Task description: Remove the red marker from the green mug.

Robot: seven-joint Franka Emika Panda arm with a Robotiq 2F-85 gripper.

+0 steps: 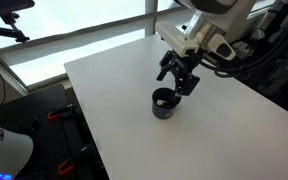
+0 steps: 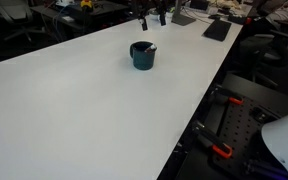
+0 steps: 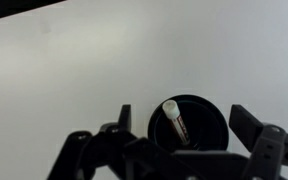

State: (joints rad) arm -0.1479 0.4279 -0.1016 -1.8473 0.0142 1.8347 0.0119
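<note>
The red marker (image 3: 177, 122) leans inside the upright green mug (image 3: 212, 118)

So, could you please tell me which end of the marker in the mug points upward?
The pale, whitish end of the red marker points up, near the rim of the green mug; the reddish part runs down inside.

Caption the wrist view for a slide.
Open claw framing the green mug, red marker leaning inside it, white table beneath.
</note>
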